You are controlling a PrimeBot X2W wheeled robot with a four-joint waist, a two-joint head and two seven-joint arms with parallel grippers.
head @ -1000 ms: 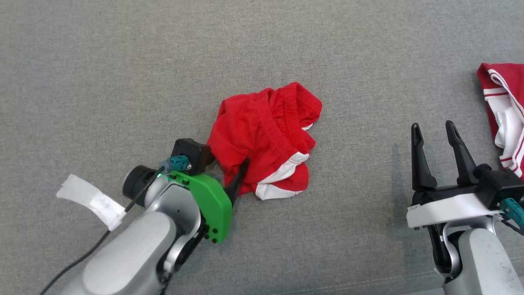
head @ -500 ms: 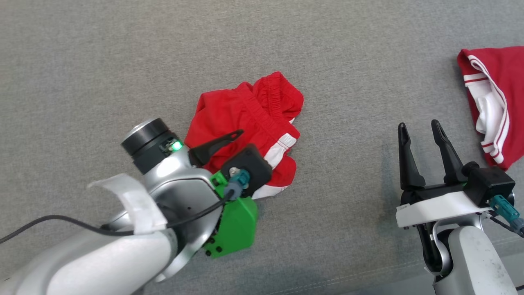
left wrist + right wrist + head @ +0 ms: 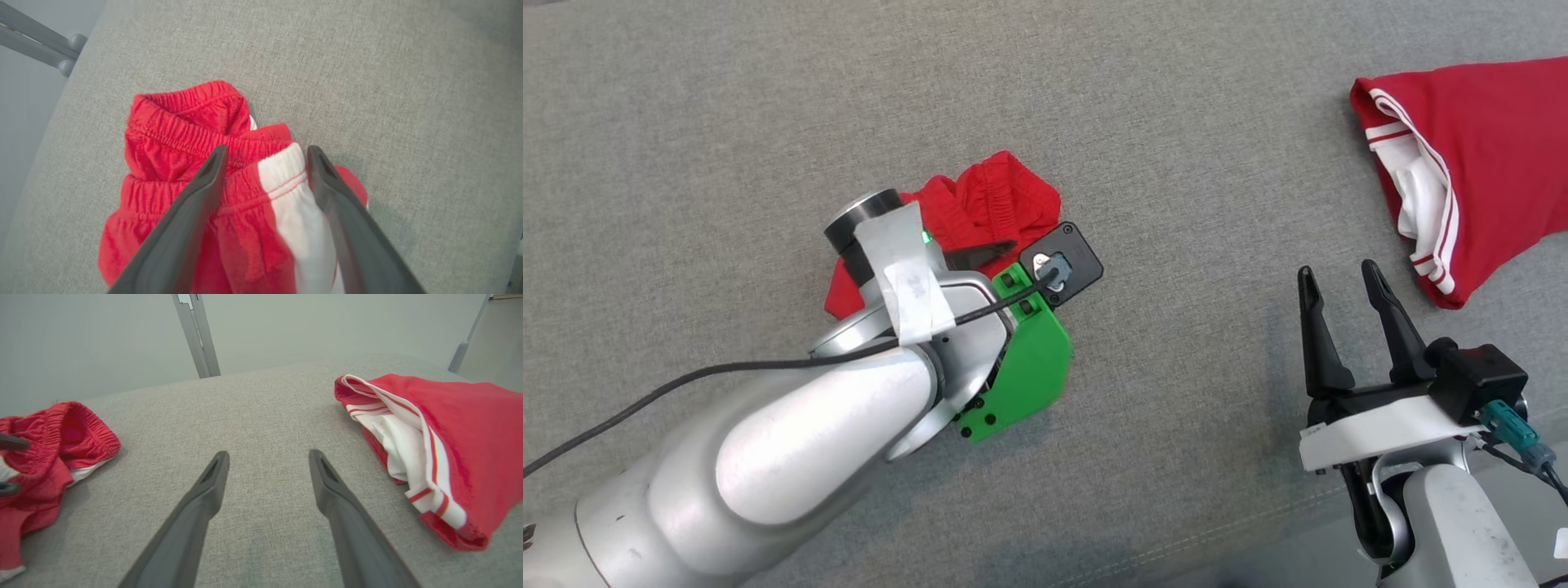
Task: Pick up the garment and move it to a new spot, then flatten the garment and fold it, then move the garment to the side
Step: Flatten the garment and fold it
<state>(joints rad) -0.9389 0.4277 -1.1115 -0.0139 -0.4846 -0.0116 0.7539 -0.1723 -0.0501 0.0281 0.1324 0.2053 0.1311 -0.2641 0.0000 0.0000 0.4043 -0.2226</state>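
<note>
Head view: grey fabric surface (image 3: 1176,122) recorded; crumpled red garment (image 3: 996,196) lain centre-left, second red-and-white garment (image 3: 1470,155) far right; right gripper (image 3: 1338,273) held apart, empty.
Left wrist view: left gripper (image 3: 267,153) spread wide over the crumpled red garment, nothing clamped.
Right wrist view: pale wall (image 3: 102,343) and metal post (image 3: 200,339) seen behind the surface.

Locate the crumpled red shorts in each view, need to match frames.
Head view: red shorts left of centre, partly hidden by the left arm.
Left wrist view: red shorts centre frame, under the open left gripper, white stripe between its fingers.
Right wrist view: red shorts at the left edge.
Shared landmark: the gathered elastic waistband, in all three views.
</note>
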